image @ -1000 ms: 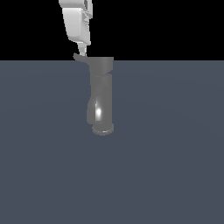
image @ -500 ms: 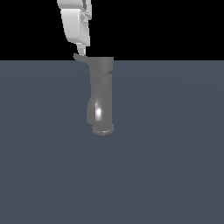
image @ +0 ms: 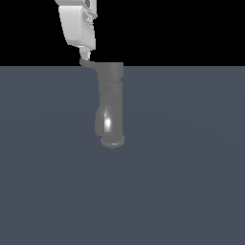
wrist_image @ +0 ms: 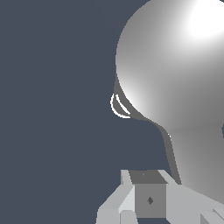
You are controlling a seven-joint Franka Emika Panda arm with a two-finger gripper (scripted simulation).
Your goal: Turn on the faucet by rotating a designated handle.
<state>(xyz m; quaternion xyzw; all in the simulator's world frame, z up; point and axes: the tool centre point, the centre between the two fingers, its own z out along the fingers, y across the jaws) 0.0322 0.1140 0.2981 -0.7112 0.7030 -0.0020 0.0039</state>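
While the white gripper (image: 86,53) hangs down from the top edge of the exterior view, its tip sits at the outer end of the handle (image: 91,64), touching it or very nearly so; whether the fingers are spread or closed cannot be told from either view, since the exterior view shows only one narrow fingertip (image: 85,51) below the blocky white body and the wrist view shows only grey-white finger blocks (wrist_image: 148,199) at the frame's edge. Standing upright on the flat slate-blue surface (image: 191,182), the faucet (image: 111,103) sits near the middle of the exterior view, a little toward that view's left; its round flared base (image: 113,140) rests on the surface, and a bright glint marks the lower part of the glossy grey cylinder. Its top section is slightly wider than the shaft below; the thin lever sticks out sideways from that section toward the exterior view's left, roughly level, with a slight upturn at its free end. Seen through the wrist camera, the faucet (wrist_image: 175,70) fills much of the picture as a large rounded grey form with a strong white highlight; a thin curved pale edge shows beside it, but what it belongs to is unclear.
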